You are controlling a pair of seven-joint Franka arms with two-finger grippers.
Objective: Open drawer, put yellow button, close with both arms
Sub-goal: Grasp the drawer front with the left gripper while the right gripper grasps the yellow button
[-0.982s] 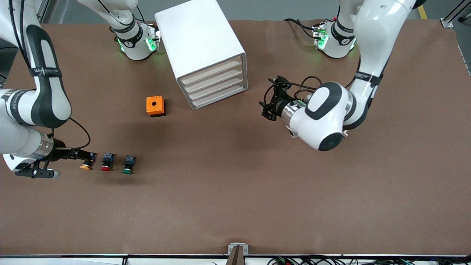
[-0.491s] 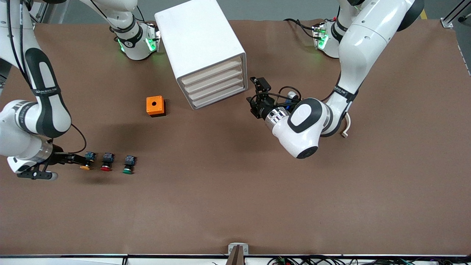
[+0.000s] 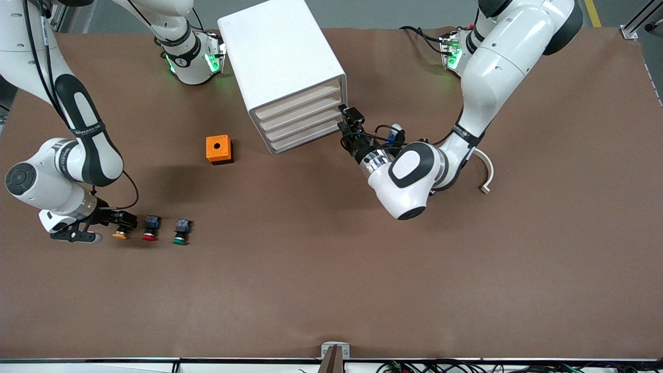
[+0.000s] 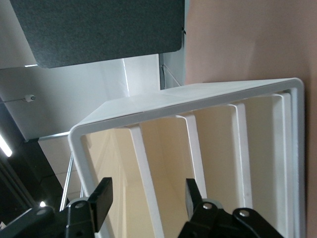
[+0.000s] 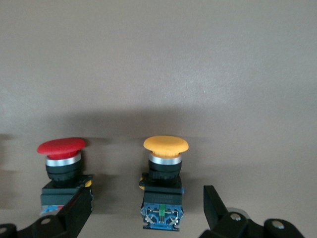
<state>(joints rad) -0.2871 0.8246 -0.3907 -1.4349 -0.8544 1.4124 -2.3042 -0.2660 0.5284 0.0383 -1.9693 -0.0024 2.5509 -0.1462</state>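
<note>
At about eight o'clock on the surface [image 3: 331, 269], seen from the front camera: right gripper [image 3: 123, 220] low over the yellow button [image 5: 166, 144], fingers [image 5: 214, 201] spread wide, one on each side of the black-blue body, gripping nothing and, as far as can be told, touching nothing. Button lying on the surface, not yet lifted. Just beside it, toward three o'clock, the red button [image 3: 149, 235], then the green button [image 3: 179, 240]. At about one o'clock from the surface's middle: left gripper [image 3: 347, 122] right at the cabinet's [image 3: 274, 46] front, fingers [image 4: 101, 196] apart around one cream drawer edge, clamped on nothing visible; which drawer, impossible to tell. Judged progress: early. The drawer [image 3: 298, 101], topmost, not yet pulled out; button not yet picked; placing and the two-armed closing all left to do. Count: two arms, both at work; three buttons, one of each colour; one cabinet with four drawers, all shut; one orange box [image 3: 218, 148] at about eight o'clock from the cabinet.
</note>
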